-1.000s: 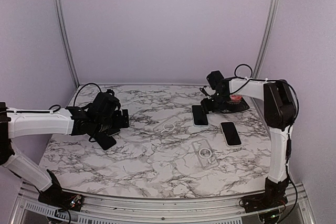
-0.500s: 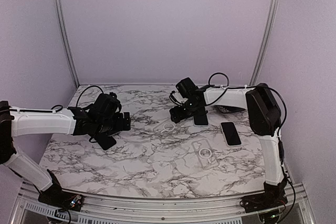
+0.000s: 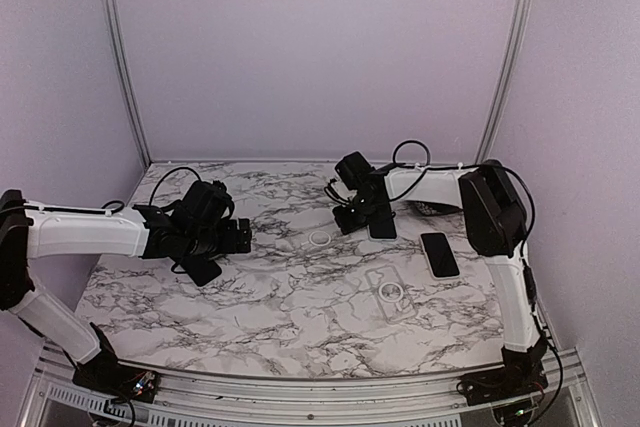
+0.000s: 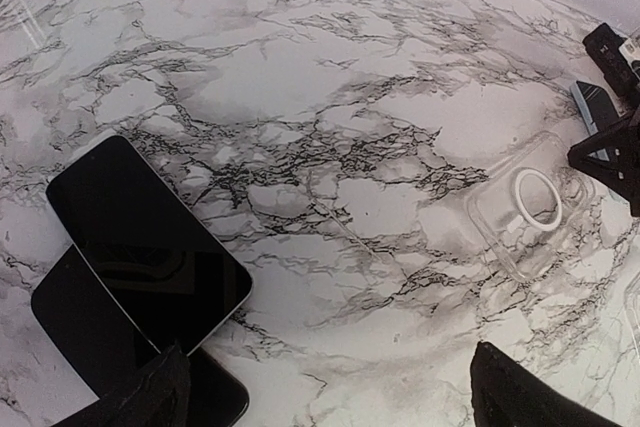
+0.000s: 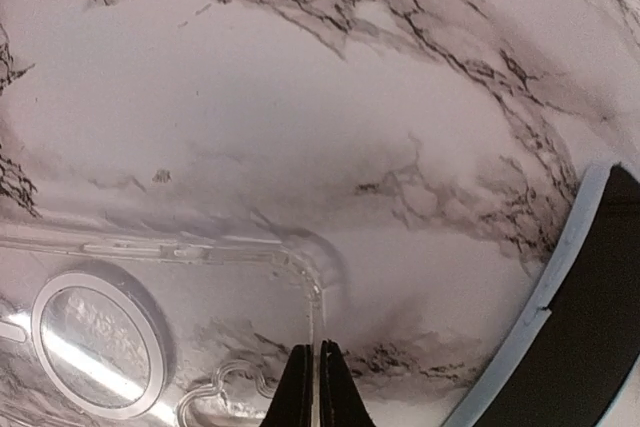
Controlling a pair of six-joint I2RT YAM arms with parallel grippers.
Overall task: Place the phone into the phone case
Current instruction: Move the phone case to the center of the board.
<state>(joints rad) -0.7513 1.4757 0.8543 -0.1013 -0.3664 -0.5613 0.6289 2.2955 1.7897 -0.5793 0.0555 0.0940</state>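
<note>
A clear phone case point(image 3: 320, 238) with a white ring lies mid-table; it also shows in the left wrist view point(image 4: 527, 215) and in the right wrist view point(image 5: 150, 317). My right gripper point(image 3: 352, 220) point(image 5: 320, 379) is shut on that case's thin right rim near a corner. A dark phone point(image 3: 381, 224) point(image 5: 595, 347) lies just right of it. My left gripper point(image 3: 228, 237) point(image 4: 335, 397) hangs open over the left side. Below it a white-edged phone point(image 4: 145, 242) lies across a black phone point(image 4: 95, 342) point(image 3: 201, 268); one of them shows beneath the gripper.
Another phone point(image 3: 438, 253) lies to the right. A second clear case point(image 3: 390, 293) with a white ring sits nearer the front. A dark round object point(image 3: 437, 209) rests at the back right, behind the right arm.
The right arm swung left from the back right to the clear case, and its jaws closed on the case's rim. The left arm barely moved.
</note>
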